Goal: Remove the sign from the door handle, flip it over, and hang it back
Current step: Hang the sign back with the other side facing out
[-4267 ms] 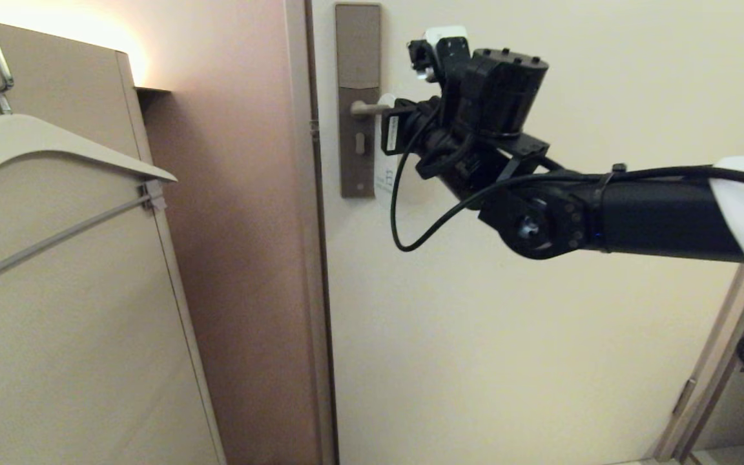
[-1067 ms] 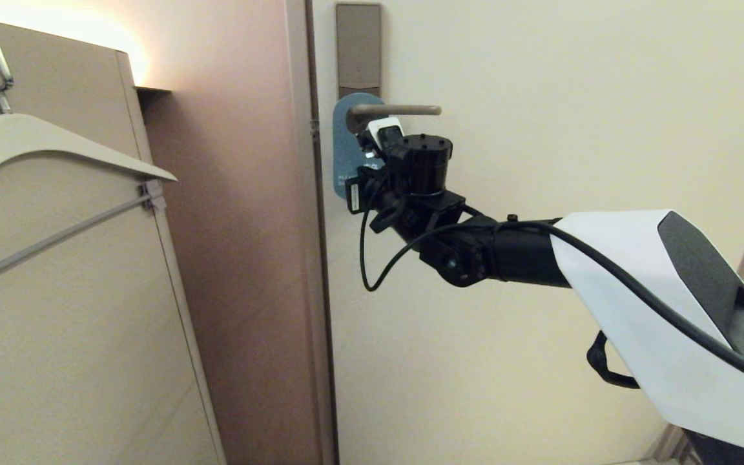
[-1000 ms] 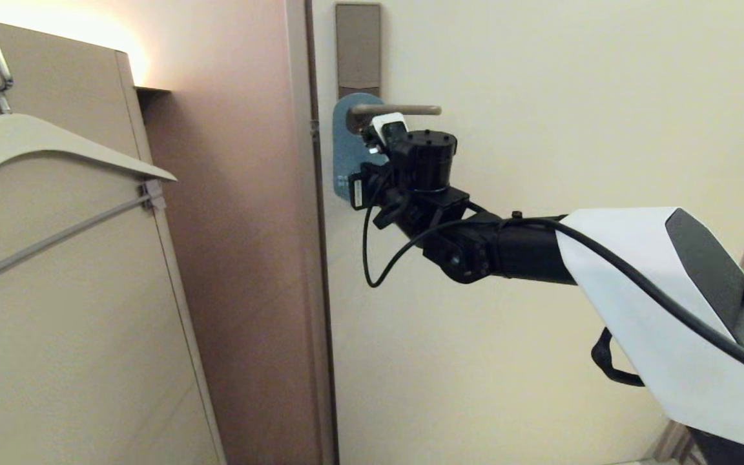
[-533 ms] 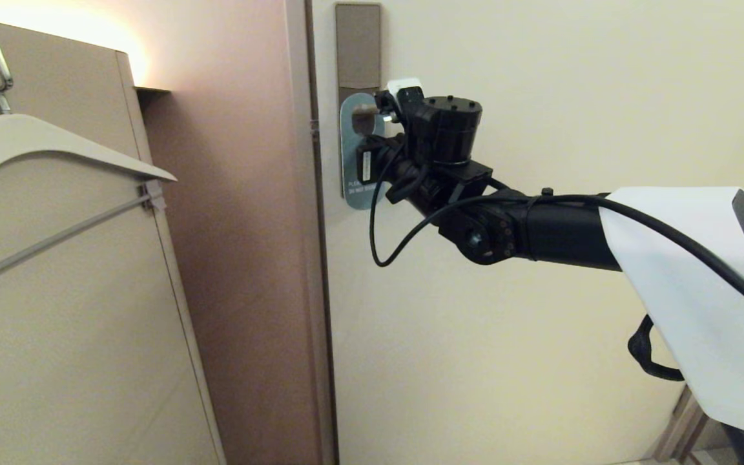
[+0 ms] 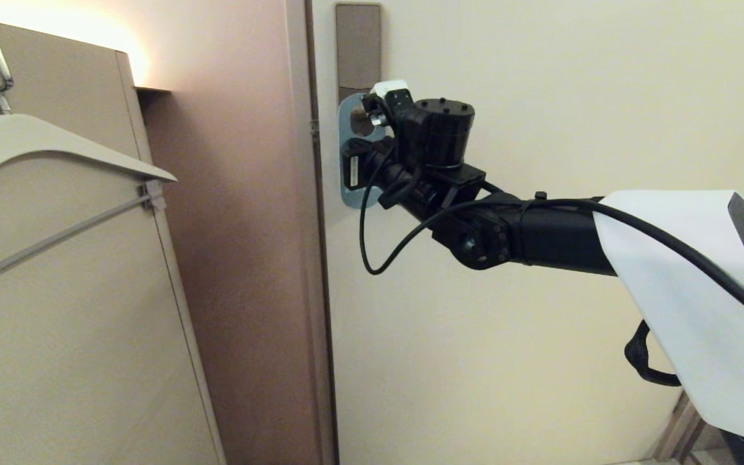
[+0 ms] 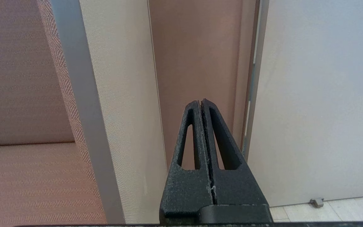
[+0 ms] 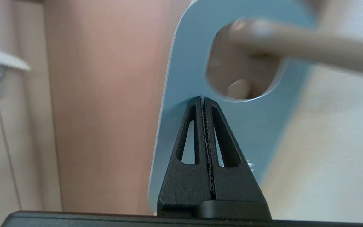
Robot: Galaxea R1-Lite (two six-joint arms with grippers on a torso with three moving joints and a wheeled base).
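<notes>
Sign (image 7: pixel 184 63) hangs w/ its oval hole around the door handle (image 7: pixel 310 44), blue face toward the robot, flat card close against the lock plate (image 5: pixel 358 45) by the door edge. In the head view much of the sign shows around the gripper. Right gripper (image 7: pixel 204 99) has its fingers pressed together in front of the card just below the hole, not gripping the sign. Left gripper (image 6: pixel 201 102) is closed on nothing, parked low, facing a wall panel and door frame, away from the work. Clothes hanger (image 5: pixel 55 148) on the left is not involved.

Progress, as judged: blue side out and hole over the lever means flip is prob done and re-hang nearly done. Left: pull arm back, check the sign hangs free.
</notes>
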